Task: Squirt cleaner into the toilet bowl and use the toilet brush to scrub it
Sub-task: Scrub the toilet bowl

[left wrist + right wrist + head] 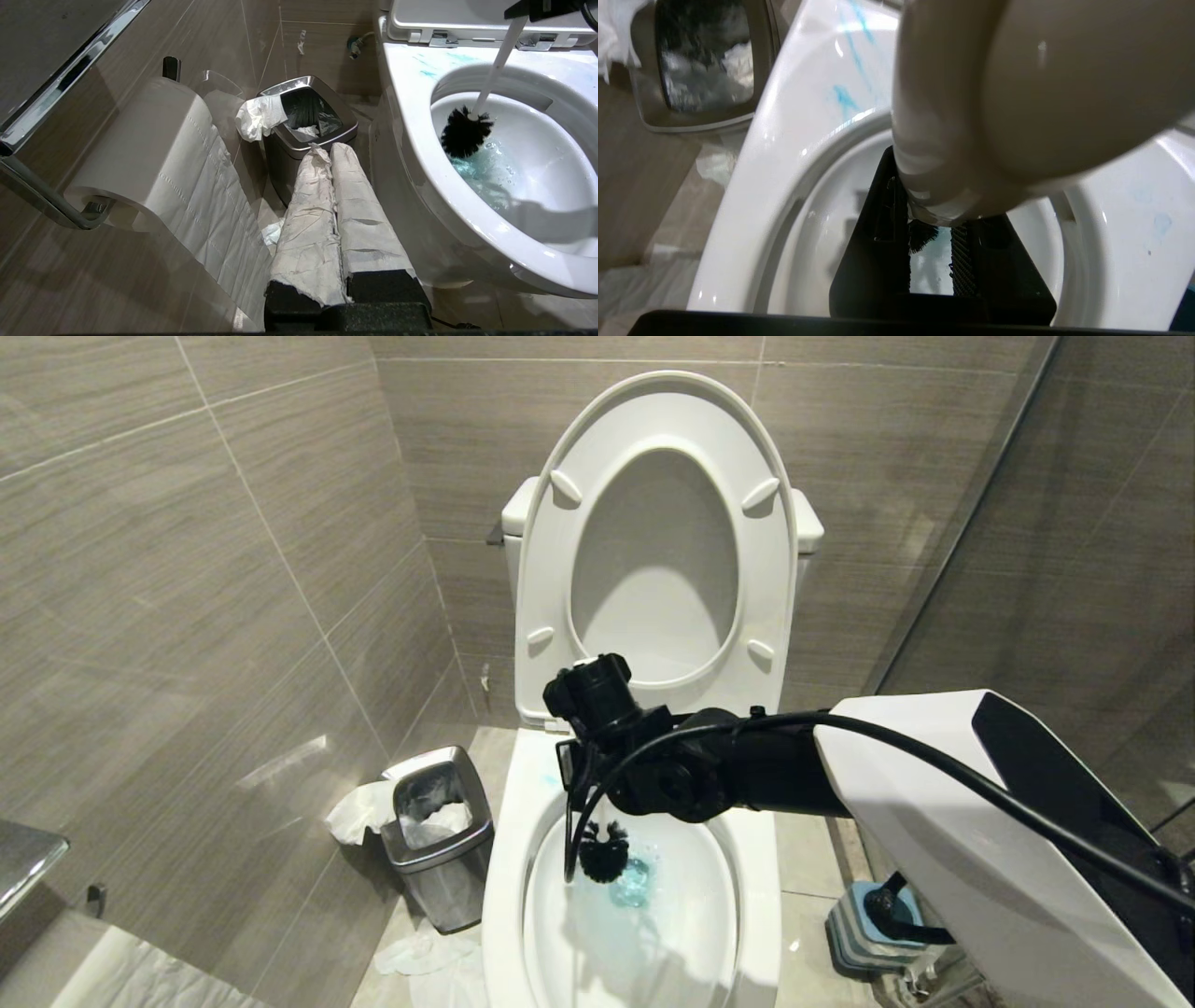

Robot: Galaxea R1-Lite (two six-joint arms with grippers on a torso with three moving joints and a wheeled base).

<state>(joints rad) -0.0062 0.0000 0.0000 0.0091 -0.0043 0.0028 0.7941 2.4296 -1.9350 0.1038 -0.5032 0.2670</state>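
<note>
Head view: toilet bowl (747, 915), white, seat and lid raised against the tank. Right arm reaches over the bowl from the right; right gripper (571, 775) sits above the rear left of the rim, clamped on the handle of the toilet brush (604, 851). The black bristle head hangs inside the bowl just beside the water, where the cleaner (633, 885) shows as a turquoise patch. Steel bin (439, 840) stands on the floor left of the bowl, tissue hanging over its edge. Blue-grey holder (864, 933) on the floor to the right.

Left wrist view: left gripper (332, 154), fingers wrapped in white paper and pressed together, empty, pointing toward the bin (303, 135). Paper roll (154, 154) on a wall holder nearby. Toilet bowl (420, 140) with brush (465, 133) slanting in, bristles against the inner wall above blue-tinted water (472, 170); blue smears on the rim.

Right wrist view: rounded handle tip (1008, 93) fills most of the frame; black fingers (873, 242) grip the handle below it. Bristles probably the dark fringe between them. Bowl rim (794, 140) carries blue streaks.
</note>
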